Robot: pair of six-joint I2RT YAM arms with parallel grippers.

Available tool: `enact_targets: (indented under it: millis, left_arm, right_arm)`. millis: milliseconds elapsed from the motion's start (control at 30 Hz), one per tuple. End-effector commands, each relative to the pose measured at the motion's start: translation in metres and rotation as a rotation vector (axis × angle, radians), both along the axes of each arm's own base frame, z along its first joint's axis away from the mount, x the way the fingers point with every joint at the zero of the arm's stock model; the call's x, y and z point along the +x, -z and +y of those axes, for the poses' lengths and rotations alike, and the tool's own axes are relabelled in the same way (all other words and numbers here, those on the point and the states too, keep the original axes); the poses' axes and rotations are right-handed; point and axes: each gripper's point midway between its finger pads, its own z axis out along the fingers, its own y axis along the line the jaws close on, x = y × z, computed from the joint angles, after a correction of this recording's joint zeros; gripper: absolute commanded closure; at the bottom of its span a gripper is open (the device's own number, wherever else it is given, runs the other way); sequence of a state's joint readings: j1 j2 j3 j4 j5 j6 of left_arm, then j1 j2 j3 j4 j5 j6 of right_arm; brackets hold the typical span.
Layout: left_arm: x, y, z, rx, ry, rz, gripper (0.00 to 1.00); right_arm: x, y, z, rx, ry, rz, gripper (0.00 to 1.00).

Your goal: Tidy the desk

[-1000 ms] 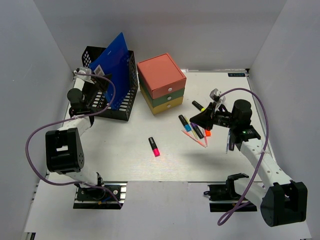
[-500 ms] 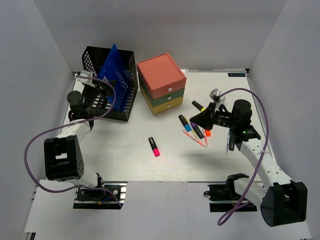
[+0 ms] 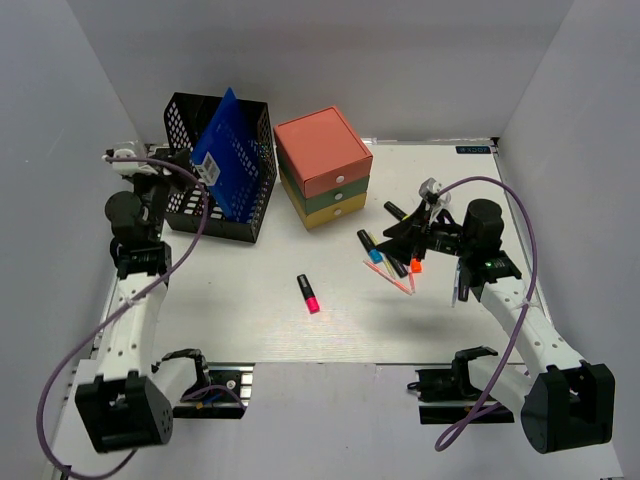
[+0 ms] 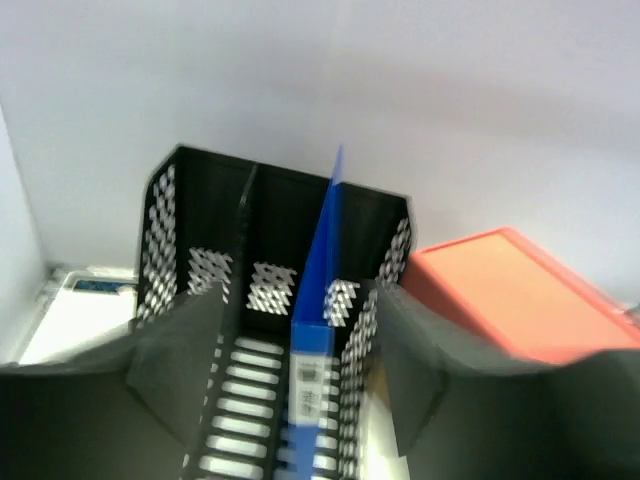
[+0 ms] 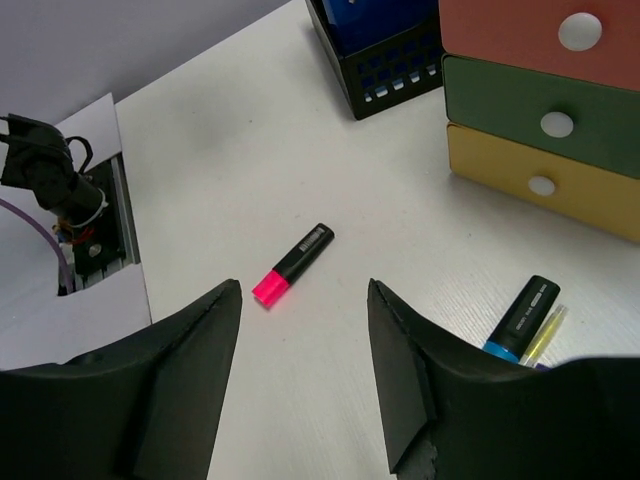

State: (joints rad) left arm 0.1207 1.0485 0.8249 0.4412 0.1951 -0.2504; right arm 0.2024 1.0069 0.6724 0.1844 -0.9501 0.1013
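- Large flat white rectangular desk (image 3: 250, 310) lay beneath both arms, filling the enclosure floor
- Left gripper (image 4: 295, 350) was spread wide and held nothing; it faced the black mesh file holder (image 4: 200, 250), with a flat blue plastic folder (image 4: 320, 260) standing in it
- Right gripper (image 5: 305, 290) was spread wide and held nothing, above the desk near a pink-and-black highlighter pen (image 5: 292, 264)

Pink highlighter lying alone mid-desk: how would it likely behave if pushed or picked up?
The pink highlighter looks like short, hard plastic: probably light and stiff when pinched. It lies flat on the smooth white desk, so a push would likely slide or spin it. Whether it would roll is unclear.
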Motion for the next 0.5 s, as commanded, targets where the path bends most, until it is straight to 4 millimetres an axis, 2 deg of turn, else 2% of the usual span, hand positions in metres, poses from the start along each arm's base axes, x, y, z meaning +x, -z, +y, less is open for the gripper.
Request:
enact_targets:
  millis: [0, 33, 67, 133, 167, 200, 233, 267, 300, 333, 400, 467]
  left_arm:
    - [-0.022, 0.021, 0.007, -0.088, -0.058, 0.139, 0.48]
    - [-0.033, 0.020, -0.005, -0.098, 0.005, 0.144, 0.81]
    - [-0.037, 0.026, -0.013, -0.110, 0.047, 0.163, 0.93]
    - [-0.044, 0.043, -0.029, -0.125, 0.133, 0.233, 0.99]
    - [-0.048, 0.050, -0.046, -0.111, 0.234, 0.265, 0.98]
    - [-0.050, 0.056, -0.056, -0.109, 0.280, 0.293, 0.78]
    - [-0.050, 0.069, -0.058, -0.128, 0.291, 0.342, 0.61]
    - [-0.053, 0.072, -0.065, -0.130, 0.336, 0.355, 0.48]
    - [-0.059, 0.077, -0.076, -0.134, 0.406, 0.378, 0.36]
    - [-0.060, 0.083, -0.080, -0.153, 0.428, 0.398, 0.31]
    - [-0.066, 0.089, -0.088, -0.148, 0.479, 0.417, 0.29]
    - [-0.067, 0.103, -0.090, -0.158, 0.498, 0.454, 0.29]
  right_arm:
    - [0.008, -0.010, 0.000, -0.013, 0.025, -0.048, 0.41]
    - [0.012, -0.011, 0.001, -0.022, 0.032, -0.038, 0.40]
    - [0.015, -0.011, 0.003, -0.029, 0.041, -0.027, 0.40]
    - [0.032, -0.004, 0.002, -0.058, 0.104, 0.009, 0.44]
    - [0.032, -0.010, 0.012, -0.067, 0.089, 0.022, 0.49]
    - [0.042, -0.010, 0.012, -0.086, 0.134, 0.027, 0.51]
    - [0.046, -0.004, 0.022, -0.107, 0.130, 0.051, 0.52]
    - [0.055, -0.014, 0.024, -0.113, 0.154, 0.047, 0.53]
    - [0.067, -0.015, 0.025, -0.127, 0.205, 0.054, 0.53]
    - [0.076, -0.011, 0.034, -0.140, 0.212, 0.074, 0.53]
    - [0.092, -0.010, 0.041, -0.150, 0.257, 0.149, 0.48]
    - [0.096, -0.012, 0.054, -0.130, 0.263, 0.195, 0.41]
